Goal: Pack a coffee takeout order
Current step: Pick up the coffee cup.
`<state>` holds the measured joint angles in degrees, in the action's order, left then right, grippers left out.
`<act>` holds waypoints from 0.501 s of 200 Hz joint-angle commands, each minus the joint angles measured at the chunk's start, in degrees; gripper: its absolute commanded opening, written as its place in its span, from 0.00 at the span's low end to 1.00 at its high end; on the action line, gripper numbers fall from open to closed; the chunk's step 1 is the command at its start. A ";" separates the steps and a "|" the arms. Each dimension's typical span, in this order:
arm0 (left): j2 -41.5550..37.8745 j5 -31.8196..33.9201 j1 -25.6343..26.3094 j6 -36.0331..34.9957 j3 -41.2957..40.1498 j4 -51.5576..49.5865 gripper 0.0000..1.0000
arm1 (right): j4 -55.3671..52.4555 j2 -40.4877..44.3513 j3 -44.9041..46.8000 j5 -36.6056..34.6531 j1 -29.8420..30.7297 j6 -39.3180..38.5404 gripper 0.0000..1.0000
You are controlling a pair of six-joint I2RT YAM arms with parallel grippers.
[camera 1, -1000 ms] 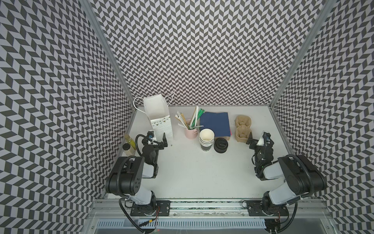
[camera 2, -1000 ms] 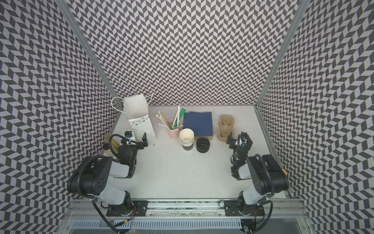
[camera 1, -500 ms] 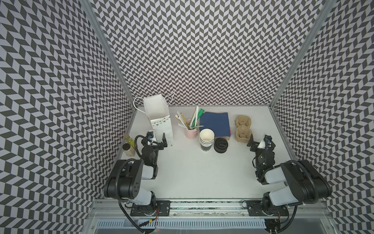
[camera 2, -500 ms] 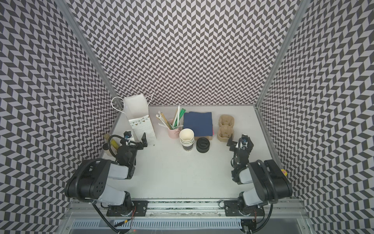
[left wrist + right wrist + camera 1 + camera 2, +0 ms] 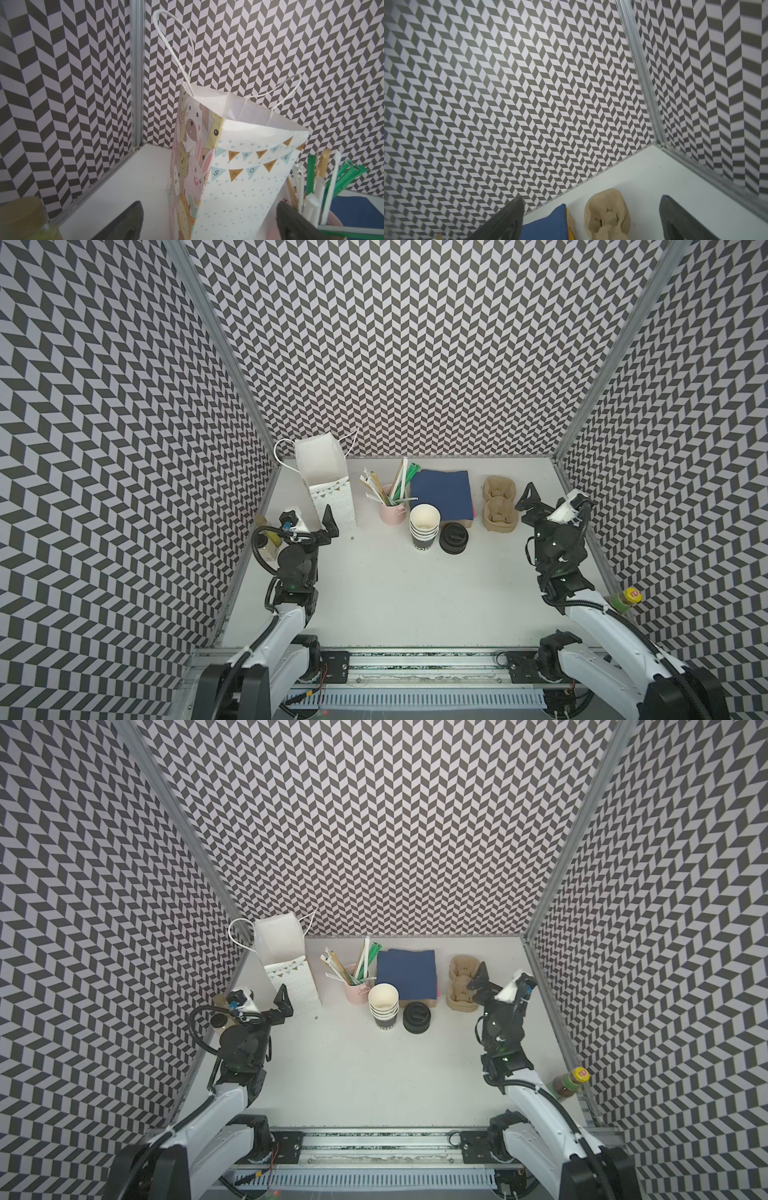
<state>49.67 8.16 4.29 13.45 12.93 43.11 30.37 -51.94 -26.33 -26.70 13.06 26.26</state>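
A: Saw the left arm where?

B: Found it stretched forward from the near rail along the left wall, wrist bent upward. Noted the left pincer [image 5: 309, 519] raised and aimed at the gift bag [image 5: 328, 481], just short of it, with jaws spread wide and nothing between them.

A: And the right?

B: Found it reaching forward along the right wall, forearm low and wrist lifted. Noted the right pincer [image 5: 552, 499] pointed toward the back right corner, likewise wide apart and gripping nothing. Caught the pulp carrier [image 5: 607, 214] in the right wrist view, framed between the two dark fingers [image 5: 508, 218] but untouched.

A: Placed the order's pieces where?

B: Spotted the stack of black lids on the tabletop [image 5: 395, 593], just beside the stack of lidless cups [image 5: 424, 526] and well apart from both pincers. Located the navy napkin [image 5: 442, 493] flat behind those two, near the back wall. Located the carrier lying just right of the napkin, near the right pincer's inner finger. Noticed also a pink cup of straws [image 5: 390, 510] between bag and napkin.
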 commanded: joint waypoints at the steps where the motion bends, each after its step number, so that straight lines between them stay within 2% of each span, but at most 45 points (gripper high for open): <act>1: -9.86 3.18 1.11 8.81 -0.42 -9.87 1.00 | -9.05 4.19 -0.99 4.14 -0.32 12.32 0.99; 9: -13.79 6.41 1.69 14.36 -1.13 -12.07 1.00 | -8.28 5.03 -1.11 5.95 -0.32 11.65 0.99; 22: -19.20 16.46 4.56 24.63 0.94 -22.31 1.00 | -9.03 5.34 -2.59 8.58 -0.32 10.78 0.99; 29: -21.67 17.75 4.63 30.32 2.52 -28.10 1.00 | -11.25 4.85 -4.41 9.35 -0.32 9.66 0.99; 37: -24.43 17.77 5.21 33.52 3.67 -30.68 1.00 | -15.12 3.83 -7.07 9.03 -0.32 9.59 0.99; 55: -26.67 11.38 6.80 29.06 5.17 -28.41 1.00 | -22.34 1.82 -11.39 9.00 -0.32 9.24 0.99; 83: -27.50 9.48 9.65 26.68 8.98 -30.59 1.00 | -25.44 1.92 -12.20 10.48 -0.18 10.38 0.99; 100: -28.22 4.25 10.94 22.62 11.76 -31.44 1.00 | -27.89 1.45 -13.45 13.81 -0.15 9.51 0.99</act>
<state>22.74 17.80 13.82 38.63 20.71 15.68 8.23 -50.09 -38.28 -17.23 12.95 35.05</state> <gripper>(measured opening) 0.998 0.992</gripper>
